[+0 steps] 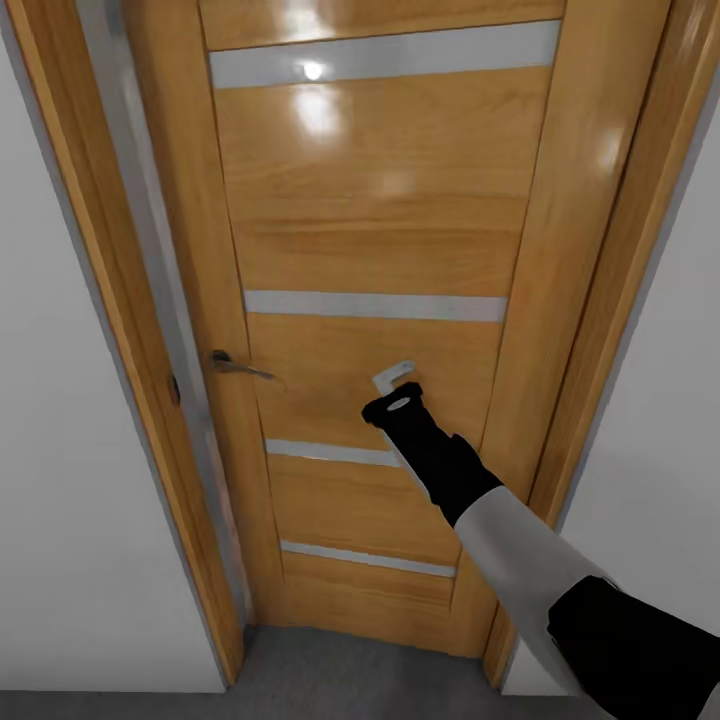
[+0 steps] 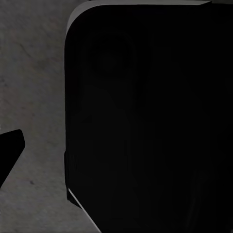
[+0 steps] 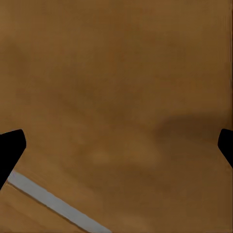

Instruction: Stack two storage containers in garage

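The slightly open orange-wood door (image 1: 380, 250) blocks the way ahead. White walls (image 1: 70, 480) flank it. Bare grey floor (image 1: 330, 680) lies at its foot.

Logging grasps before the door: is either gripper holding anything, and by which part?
The right gripper holds nothing; its fingers are apart, facing the door. The left gripper's state cannot be told.

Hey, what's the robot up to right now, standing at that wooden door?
The robot faces a slightly open orange-wood door with pale slits, set between white walls. Its right arm reaches out toward the panel, the right end effector close to the wood, to the right of the door handle and apart from it. The right wrist view shows its fingers spread, holding nothing. No storage container is being carried. Grey floor lies at the door's foot.
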